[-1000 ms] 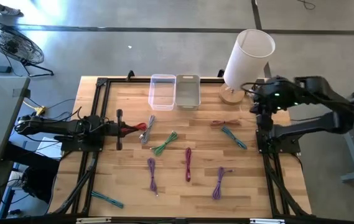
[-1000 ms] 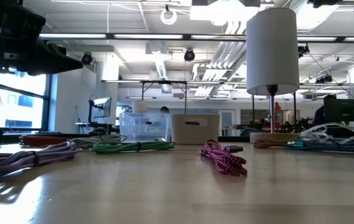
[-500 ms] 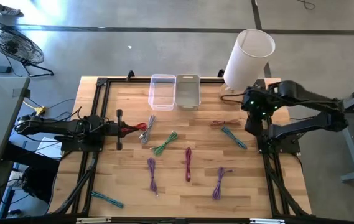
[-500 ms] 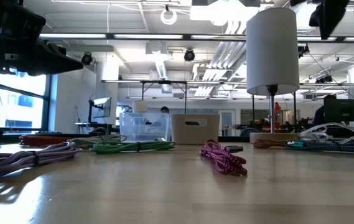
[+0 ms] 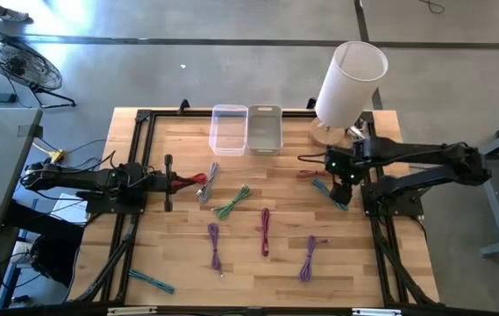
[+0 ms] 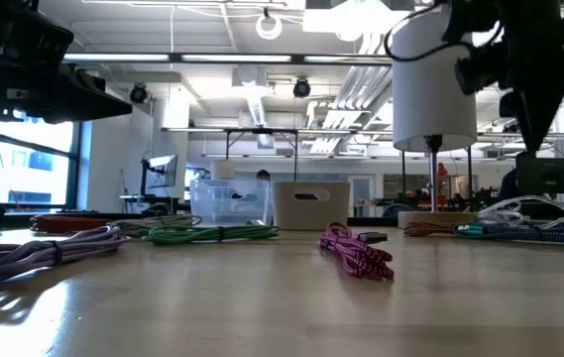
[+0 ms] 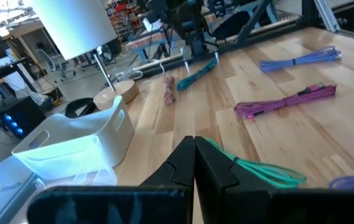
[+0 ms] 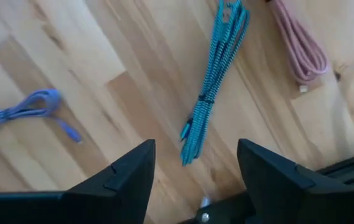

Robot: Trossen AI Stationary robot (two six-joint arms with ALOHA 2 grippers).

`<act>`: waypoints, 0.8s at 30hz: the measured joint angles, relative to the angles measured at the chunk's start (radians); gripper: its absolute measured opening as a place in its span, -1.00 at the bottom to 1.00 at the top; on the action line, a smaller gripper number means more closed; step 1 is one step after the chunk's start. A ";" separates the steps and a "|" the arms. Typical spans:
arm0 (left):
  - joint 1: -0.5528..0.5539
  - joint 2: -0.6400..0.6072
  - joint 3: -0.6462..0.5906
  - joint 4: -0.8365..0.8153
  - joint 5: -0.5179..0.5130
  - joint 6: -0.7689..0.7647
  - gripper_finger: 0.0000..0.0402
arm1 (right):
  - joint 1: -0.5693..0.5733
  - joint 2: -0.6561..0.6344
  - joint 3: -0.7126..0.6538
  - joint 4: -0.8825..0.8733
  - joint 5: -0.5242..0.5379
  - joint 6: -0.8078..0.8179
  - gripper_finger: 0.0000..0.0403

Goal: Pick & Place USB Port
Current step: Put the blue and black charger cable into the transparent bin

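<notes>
Right tool — fingers apart — hangs over the teal cable at 3 o'clock on the desk. Risk: off-centre descent snags the adjacent pink cable. Left tool — fingers together.

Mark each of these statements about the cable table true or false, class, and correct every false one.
1. The right gripper hangs open above the teal cable. True.
2. The clear bin holds a purple cable. False: nothing shows inside it; the cables lie out on the table.
3. The left gripper has its fingers together. True.
4. The lamp lies tipped over in the middle of the table. False: it stands upright on its round base at the far right corner.
5. The white bin stands right beside the clear bin. True.
6. The magenta cable is in the right gripper. False: it lies on the table.
</notes>
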 joint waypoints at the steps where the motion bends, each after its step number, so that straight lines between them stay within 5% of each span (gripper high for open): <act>1: 0.000 0.000 0.000 -0.007 0.000 0.000 -1.00 | 0.000 0.000 -0.023 0.018 -0.001 0.004 0.09; 24: 0.000 0.000 0.000 -0.024 -0.084 0.000 -1.00 | 0.000 0.000 -0.312 0.344 0.013 0.048 0.09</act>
